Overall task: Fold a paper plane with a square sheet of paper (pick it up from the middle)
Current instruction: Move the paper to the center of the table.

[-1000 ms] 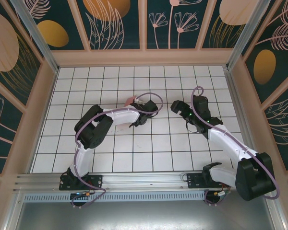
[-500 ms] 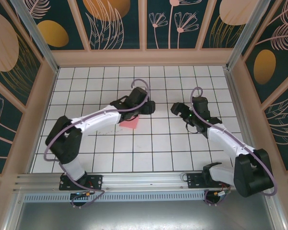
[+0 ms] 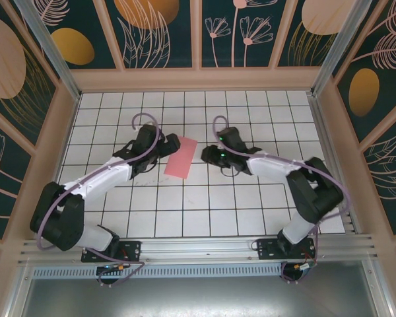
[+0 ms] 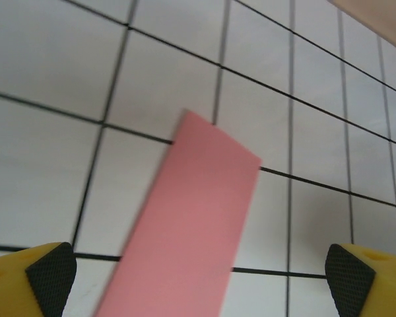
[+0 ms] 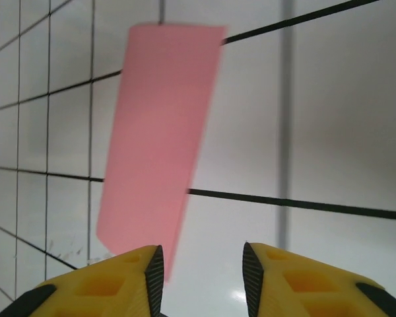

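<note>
L hand [image 4: 201,267] spread wide; R hand [image 5: 203,271] narrowly parted, empty; pink sheet [image 3: 181,157] betw. them, prob. folded.

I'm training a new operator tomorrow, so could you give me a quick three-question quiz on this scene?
1. True or false: the left claw is gripping the folded pink paper.
2. Whose jaws stand wider apart? A) left claw B) right claw
3. Fill in: on the tiled table, the paper lies ___ the two claws.
Key: 1 false; 2 A; 3 between.
</note>
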You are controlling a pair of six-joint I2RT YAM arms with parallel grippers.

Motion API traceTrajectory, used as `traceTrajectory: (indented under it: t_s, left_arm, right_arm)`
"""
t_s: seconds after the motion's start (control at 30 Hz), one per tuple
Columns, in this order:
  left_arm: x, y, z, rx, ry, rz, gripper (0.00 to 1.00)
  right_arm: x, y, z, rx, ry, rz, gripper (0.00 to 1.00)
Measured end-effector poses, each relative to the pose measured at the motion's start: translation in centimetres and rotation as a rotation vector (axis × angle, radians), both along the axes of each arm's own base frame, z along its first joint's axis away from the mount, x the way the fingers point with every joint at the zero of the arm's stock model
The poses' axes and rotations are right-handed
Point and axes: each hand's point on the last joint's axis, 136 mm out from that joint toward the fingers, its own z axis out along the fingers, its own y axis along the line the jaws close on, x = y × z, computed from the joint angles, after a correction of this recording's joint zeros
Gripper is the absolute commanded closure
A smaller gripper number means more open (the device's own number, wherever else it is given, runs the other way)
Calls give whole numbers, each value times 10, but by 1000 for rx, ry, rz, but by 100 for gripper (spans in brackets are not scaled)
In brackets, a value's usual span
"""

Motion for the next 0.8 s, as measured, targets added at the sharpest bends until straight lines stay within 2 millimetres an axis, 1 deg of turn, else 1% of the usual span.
traceTrajectory:
  t_s: [0.13,0.23,0.33,0.4,0.5,0.6,0.8]
  left_arm:
    - [-8,29,-12,-17,32,83,2]
    - [-14,49,-17,-39,42,148,1]
    - [-19,68,-25,-64,57,216,1]
    - [-21,77,-29,-79,65,250,1]
    - [-23,80,-34,-95,76,266,2]
    - [-21,78,-32,-114,72,265,1]
    - [-19,73,-29,-139,63,248,2]
  right_arm:
    - [6,53,-7,11,-4,85,68]
    - [11,87,-14,16,-6,133,71]
    - [13,115,-24,16,-2,172,72]
    - [14,127,-31,10,3,192,72]
    - [13,137,-45,-16,21,213,72]
    - [12,136,-58,-47,42,225,72]
    - [9,134,-61,-81,13,279,72]
